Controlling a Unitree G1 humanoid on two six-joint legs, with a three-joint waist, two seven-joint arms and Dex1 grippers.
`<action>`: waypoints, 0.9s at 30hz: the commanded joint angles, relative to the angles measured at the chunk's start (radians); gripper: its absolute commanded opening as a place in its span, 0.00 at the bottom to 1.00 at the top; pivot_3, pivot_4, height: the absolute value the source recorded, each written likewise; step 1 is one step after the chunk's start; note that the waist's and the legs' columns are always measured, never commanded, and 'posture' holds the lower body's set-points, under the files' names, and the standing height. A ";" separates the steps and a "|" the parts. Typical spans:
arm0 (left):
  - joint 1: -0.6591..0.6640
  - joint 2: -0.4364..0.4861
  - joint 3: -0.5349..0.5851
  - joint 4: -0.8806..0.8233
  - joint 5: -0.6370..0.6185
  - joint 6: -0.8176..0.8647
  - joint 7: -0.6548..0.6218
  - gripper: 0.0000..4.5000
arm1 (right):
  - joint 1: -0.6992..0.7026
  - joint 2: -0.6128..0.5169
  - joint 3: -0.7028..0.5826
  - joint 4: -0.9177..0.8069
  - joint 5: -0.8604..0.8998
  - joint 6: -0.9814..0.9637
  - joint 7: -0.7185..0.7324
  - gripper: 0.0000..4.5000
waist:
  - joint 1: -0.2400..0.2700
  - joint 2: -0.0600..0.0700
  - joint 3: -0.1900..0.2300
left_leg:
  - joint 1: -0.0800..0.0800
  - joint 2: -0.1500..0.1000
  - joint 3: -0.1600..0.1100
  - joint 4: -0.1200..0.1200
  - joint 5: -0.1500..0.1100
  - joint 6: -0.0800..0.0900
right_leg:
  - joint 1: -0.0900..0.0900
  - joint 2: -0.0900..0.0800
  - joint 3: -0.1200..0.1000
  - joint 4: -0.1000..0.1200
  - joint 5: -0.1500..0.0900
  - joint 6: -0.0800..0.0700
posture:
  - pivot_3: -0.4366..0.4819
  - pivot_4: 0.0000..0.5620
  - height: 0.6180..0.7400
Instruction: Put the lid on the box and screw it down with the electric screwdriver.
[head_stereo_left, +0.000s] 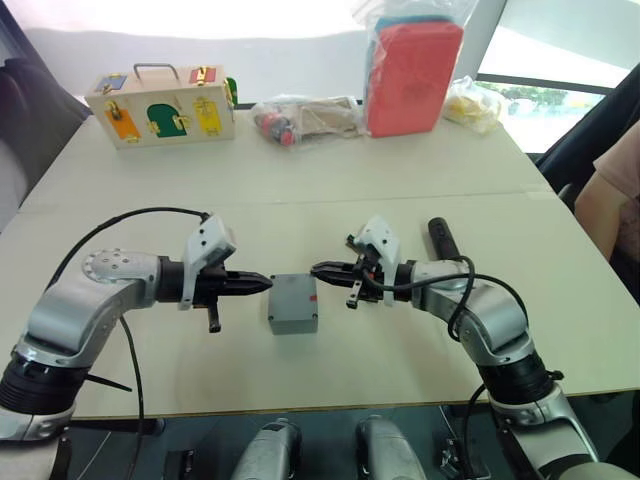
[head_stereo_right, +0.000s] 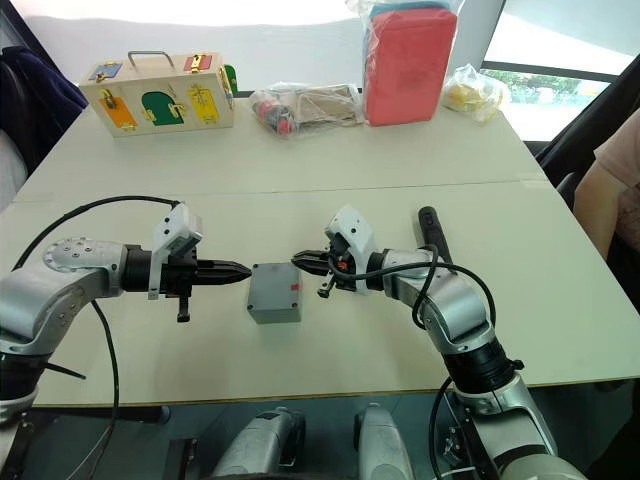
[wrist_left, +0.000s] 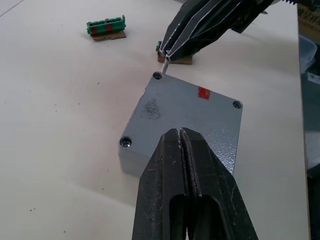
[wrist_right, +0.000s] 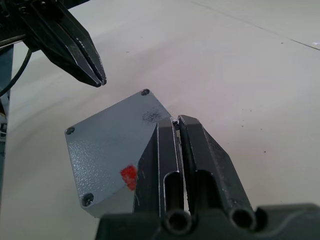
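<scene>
Sitting between both grippers, box (head_stereo_left: 293, 303), left gripper (head_stereo_left: 262, 283) clenched empty, right gripper (head_stereo_left: 318, 268) pinching a screw (wrist_left: 163, 65).

Both arms are silver-grey metal with rounded shells and black ribbed rings at the joints. A small white block sits on each wrist. Each arm ends in a black tool, the left tool (head_stereo_left: 262, 283) and the right tool (head_stereo_left: 318, 269), built of two tapered fingers. Loose black cables loop along both arms.
</scene>
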 joint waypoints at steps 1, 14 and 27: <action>-0.006 -0.003 0.012 -0.017 -0.005 -0.007 0.008 0.00 | -0.021 0.007 -0.003 -0.009 0.001 -0.025 -0.001 0.01 | 0.000 0.000 0.000 | 0.000 0.000 0.000 0.000 0.000 0.000 | 0.000 0.000 0.000 0.000 0.000 0.000 | 0.48 0.27 1.00; 0.055 0.001 0.018 -0.005 0.015 -0.060 -0.001 0.00 | -0.022 0.013 0.004 -0.004 0.001 -0.019 0.002 0.01 | -0.001 0.000 0.000 | 0.000 0.000 0.000 0.000 0.000 0.000 | 0.000 0.000 0.000 0.000 0.000 0.000 | 0.48 0.27 1.00; 0.213 0.038 0.103 0.031 0.019 -0.214 -0.081 0.00 | -0.031 0.018 0.010 0.009 -0.003 -0.017 0.002 0.01 | 0.001 0.000 0.000 | 0.000 0.000 0.000 -0.001 -0.001 0.001 | 0.000 -0.001 0.000 0.000 0.000 -0.001 | 0.48 0.27 1.00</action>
